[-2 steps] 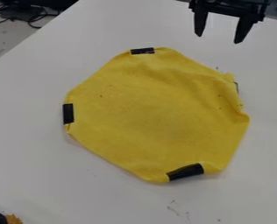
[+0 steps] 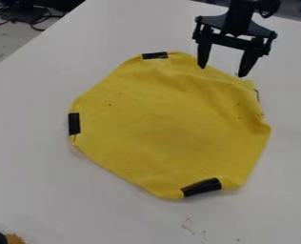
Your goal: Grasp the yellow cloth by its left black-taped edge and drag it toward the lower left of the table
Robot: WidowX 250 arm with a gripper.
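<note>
the pincer (image 2: pixel 224 71), its two fingers spread apart, hangs over the upper right edge of the yellow cloth (image 2: pixel 172 119), which lies on the white counter (image 2: pixel 32 176) with black tape (image 2: pixel 202 188) along its rim.

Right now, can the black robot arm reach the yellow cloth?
Probably yes. The tool hangs by the edge of the yellow cloth with its fingers apart, and I see nothing in between. I can't tell how high up it is, though.
</note>
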